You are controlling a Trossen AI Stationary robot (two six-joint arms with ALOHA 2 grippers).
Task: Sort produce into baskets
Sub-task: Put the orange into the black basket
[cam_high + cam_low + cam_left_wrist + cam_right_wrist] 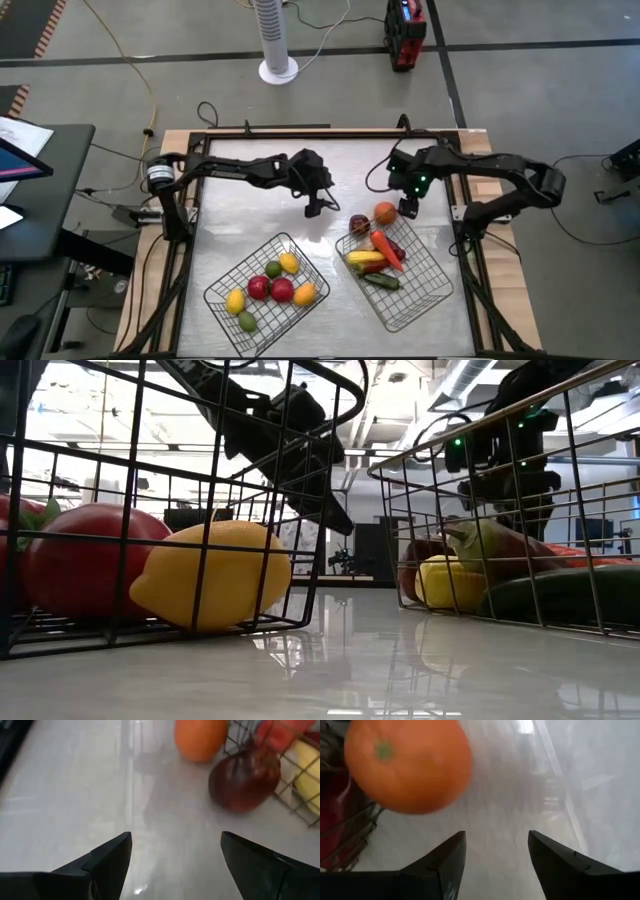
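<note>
Dark wire mesh on my left side first: the left basket (262,292) sits on the pale tabletop (240,200), holding a green piece (246,321), a yellow lemon (236,300), two red round pieces (270,289), a second green one (273,268), another yellow one (289,263) and a yellow-orange one (304,293). In the low view I see one lemon (212,575) pressed against the near mesh beside a red fruit (85,565).

My left gripper (314,207) hangs over bare tabletop between the two baskets, toward the far side of them — its jaws spread wide and holding nothing, as the left wrist view shows (175,852).

Further right, a dark red-purple piece (359,225) lies on the tabletop just beside the far corner of the right basket (400,285), and an orange (385,212) lies next to it, also outside the mesh. The left wrist view shows both, the orange (200,737) and the dark red piece (245,780), close together.

Inside the right basket I can make out a carrot (386,249), a yellow long piece (364,258), a dark green cucumber (381,281) and something dark red that I cannot tell apart.

My right gripper (408,208) hovers just beside the orange, jaws parted and empty (496,850) — the orange (407,765) lies ahead of them, off to one side.
</note>
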